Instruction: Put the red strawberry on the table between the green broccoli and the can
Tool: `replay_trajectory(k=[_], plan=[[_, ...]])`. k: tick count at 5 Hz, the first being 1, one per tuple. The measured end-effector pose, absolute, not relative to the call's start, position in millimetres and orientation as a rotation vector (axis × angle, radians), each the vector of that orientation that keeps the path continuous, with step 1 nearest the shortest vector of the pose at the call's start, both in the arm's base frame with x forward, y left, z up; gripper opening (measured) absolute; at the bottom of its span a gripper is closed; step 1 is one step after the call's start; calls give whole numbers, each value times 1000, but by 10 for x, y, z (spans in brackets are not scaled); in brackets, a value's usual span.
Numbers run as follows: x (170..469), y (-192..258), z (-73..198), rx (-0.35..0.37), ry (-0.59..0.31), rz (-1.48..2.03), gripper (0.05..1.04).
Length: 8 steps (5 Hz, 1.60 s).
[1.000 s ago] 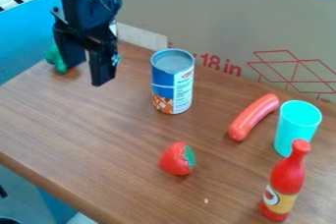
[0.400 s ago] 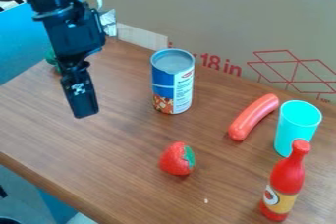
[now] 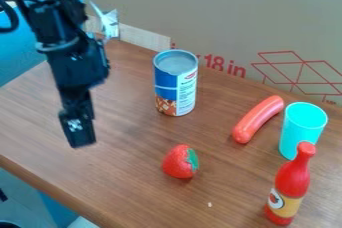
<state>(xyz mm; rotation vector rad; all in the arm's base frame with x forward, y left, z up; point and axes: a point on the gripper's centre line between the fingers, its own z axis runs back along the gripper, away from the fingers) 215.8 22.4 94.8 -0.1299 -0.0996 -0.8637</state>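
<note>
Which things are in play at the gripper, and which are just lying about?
In play:
- gripper, hanging over the wooden table
- toy strawberry, apparently nearest it, not touched

Lying about:
- upright tin can
- toy sausage
- upright turquoise cup
- upright red toy sauce bottle
- cardboard behind

The can (image 3: 176,84) stands behind the strawberry (image 3: 180,162), left of the sausage (image 3: 258,119), cup (image 3: 302,130) and bottle (image 3: 291,186).

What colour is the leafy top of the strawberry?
The strawberry's leafy top is green, as the camera view shows.
</note>
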Motion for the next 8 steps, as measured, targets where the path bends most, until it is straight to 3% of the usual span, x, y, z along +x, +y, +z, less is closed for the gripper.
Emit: replay_trajectory(k=[2,5,6,8], plan=[[2170,-191,744,9,-148,-1028,1001],[2269,-321,560,-44,-143,-983,1001],[2333,-382,568,-43,-189,-956,1001],[2413,-549,505,-14,-182,-963,1001]])
